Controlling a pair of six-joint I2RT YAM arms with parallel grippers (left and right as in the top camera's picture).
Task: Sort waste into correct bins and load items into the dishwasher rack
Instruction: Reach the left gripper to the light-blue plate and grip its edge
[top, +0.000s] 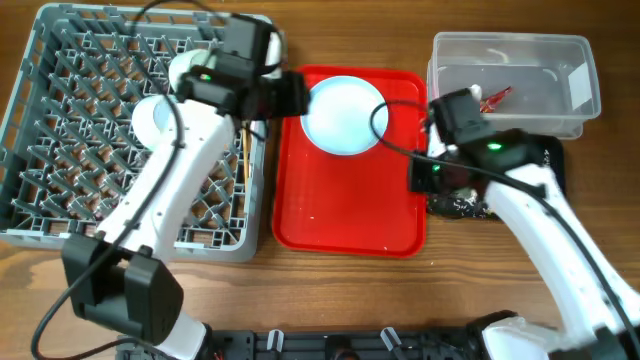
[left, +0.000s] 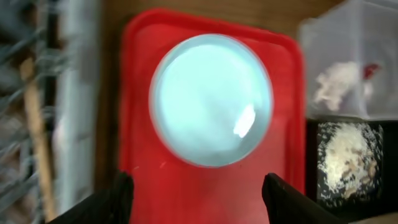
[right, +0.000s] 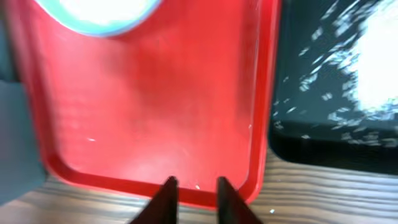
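Bowl (left: 211, 99) awaited racking. Left claw (left: 198, 193) gaped empty near it, likely needing to lower onto its rim; right claw (right: 194, 190) sat barely parted, empty.

Left arm (top: 170, 170): stretched from 7 toward 1 o'clock.
Left end effector (left: 198, 183): fingers spread wide, empty.
Right arm (top: 540, 215): reaching from 5 toward 11 o'clock.
Right end effector (right: 196, 186): fingers narrowly apart, empty.
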